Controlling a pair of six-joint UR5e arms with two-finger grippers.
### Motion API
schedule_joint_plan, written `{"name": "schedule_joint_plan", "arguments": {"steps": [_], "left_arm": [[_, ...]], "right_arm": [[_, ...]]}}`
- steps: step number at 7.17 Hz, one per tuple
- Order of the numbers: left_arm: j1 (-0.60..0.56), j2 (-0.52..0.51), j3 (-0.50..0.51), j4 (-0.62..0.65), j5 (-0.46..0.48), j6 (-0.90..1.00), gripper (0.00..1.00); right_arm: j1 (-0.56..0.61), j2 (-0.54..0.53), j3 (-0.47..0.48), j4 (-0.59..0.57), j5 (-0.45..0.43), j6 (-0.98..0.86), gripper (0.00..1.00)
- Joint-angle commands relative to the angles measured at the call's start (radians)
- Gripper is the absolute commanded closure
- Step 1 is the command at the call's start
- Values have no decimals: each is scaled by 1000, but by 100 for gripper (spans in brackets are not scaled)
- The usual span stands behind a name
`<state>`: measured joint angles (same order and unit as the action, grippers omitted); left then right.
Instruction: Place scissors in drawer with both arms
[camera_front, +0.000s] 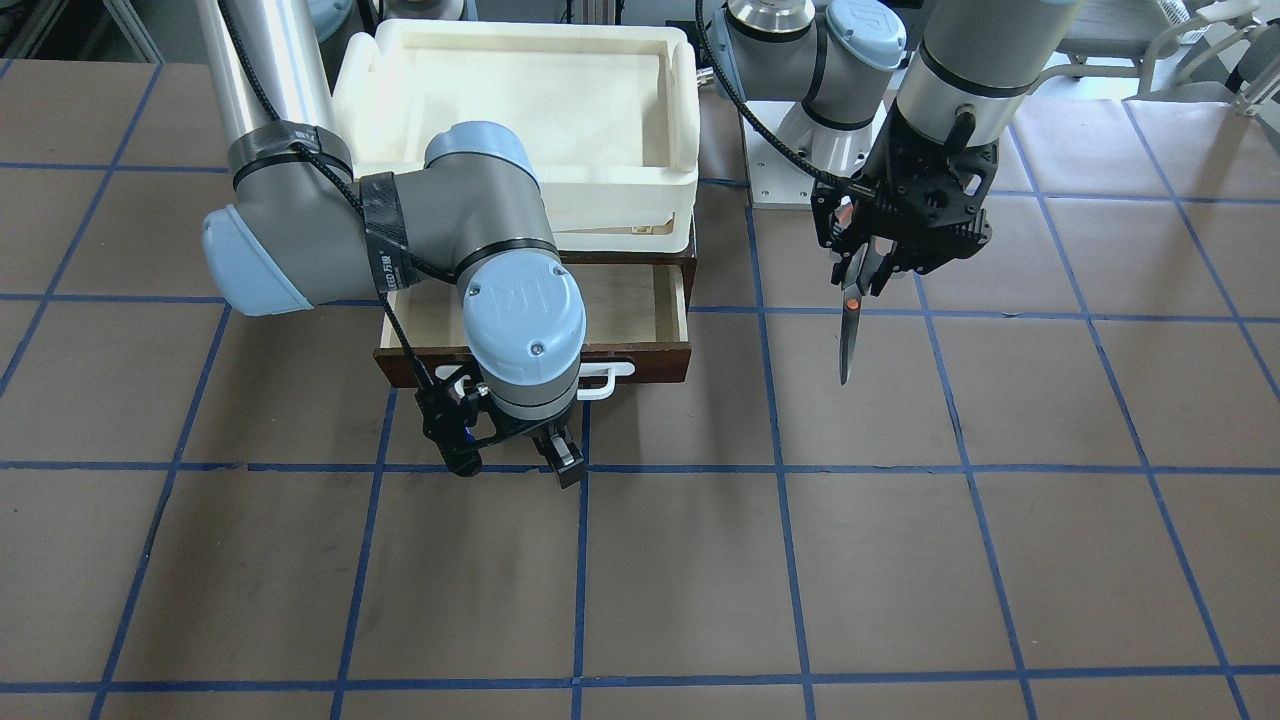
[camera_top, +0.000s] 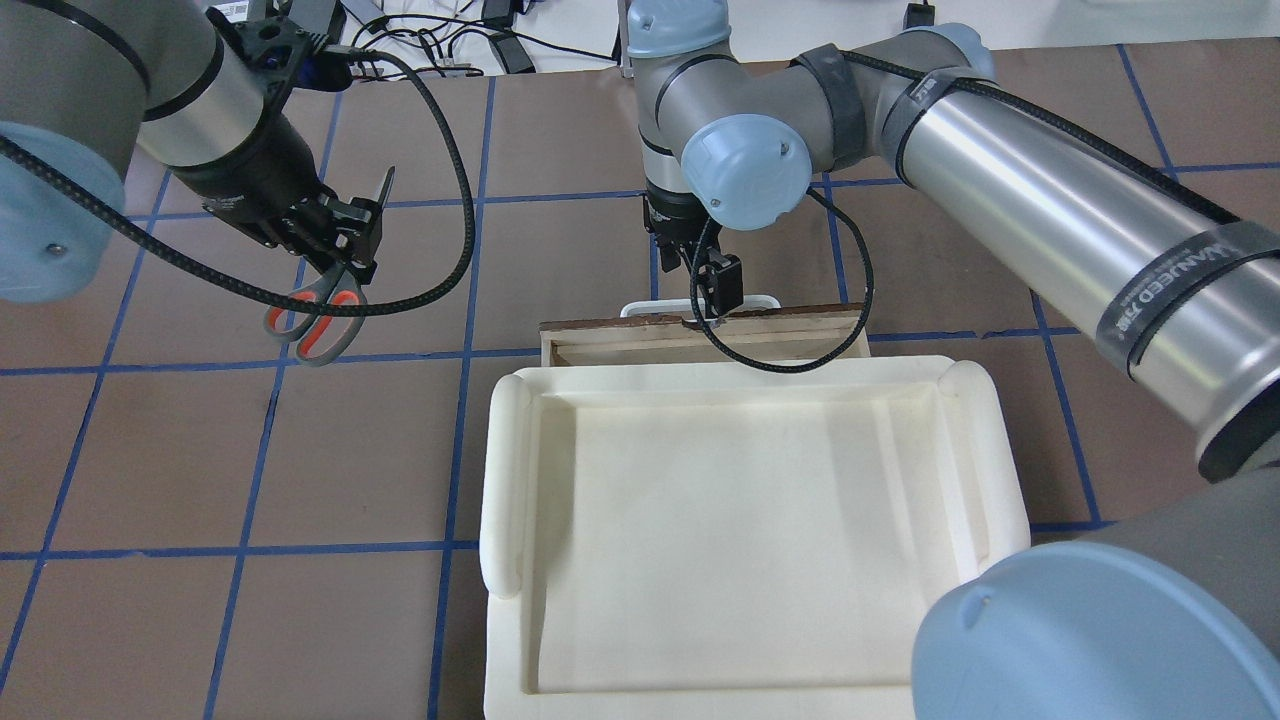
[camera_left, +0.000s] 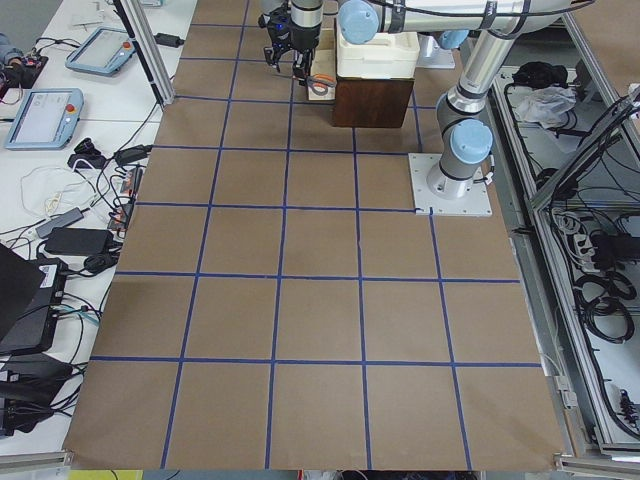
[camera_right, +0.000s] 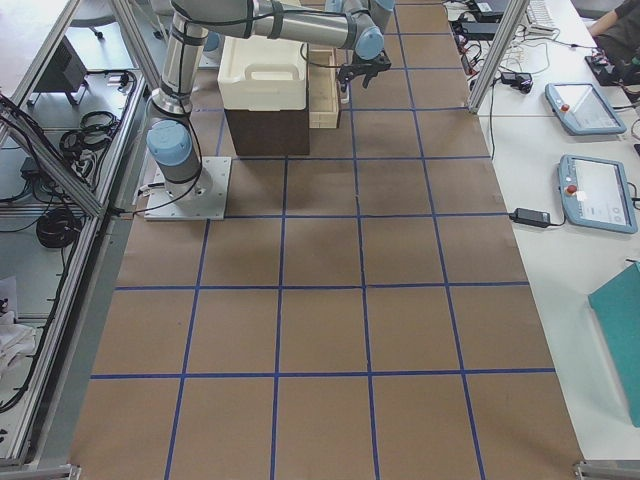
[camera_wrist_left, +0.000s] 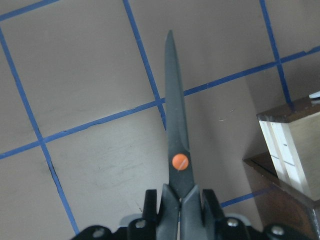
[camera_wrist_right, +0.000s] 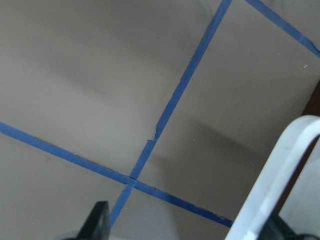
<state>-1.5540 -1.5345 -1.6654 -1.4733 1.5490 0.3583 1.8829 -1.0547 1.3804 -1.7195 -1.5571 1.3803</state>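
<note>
Beside the open drawer (camera_front: 650, 362), left hand (camera_front: 868, 270) clamped on scissors (camera_front: 850, 332), right hand (camera_top: 721, 289) apart at handle (camera_front: 608, 381).

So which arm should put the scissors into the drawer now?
Left. The left gripper holds the scissors, blades down, beside the open drawer. The right gripper is open and empty by the white handle.

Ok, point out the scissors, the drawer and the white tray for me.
scissors (camera_front: 851, 303), front-facing view, on the orange pivot dot.
drawer (camera_front: 632, 300), front-facing view, on its bare plywood floor.
tray (camera_top: 740, 540), overhead view, on its bare floor.
</note>
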Motion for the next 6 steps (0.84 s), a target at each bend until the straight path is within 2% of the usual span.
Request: {"name": "schedule_joint_plan", "arguments": {"steps": [1,2,3,6], "left_arm": [[-6,-9,0,7,5,73,98],[-6,-4,3,10,5,-38,98],[-3,-7,6,22,6,-232,98],[6,-12,9,24,13,-359,98]], "right_arm": [[-7,8,-18,-2,0,-1,0],[-8,15,-21,-3,0,-15,0],[-8,18,-24,-6,2,-24,0],[-22,38,-40,-28,3,-39,0]]}}
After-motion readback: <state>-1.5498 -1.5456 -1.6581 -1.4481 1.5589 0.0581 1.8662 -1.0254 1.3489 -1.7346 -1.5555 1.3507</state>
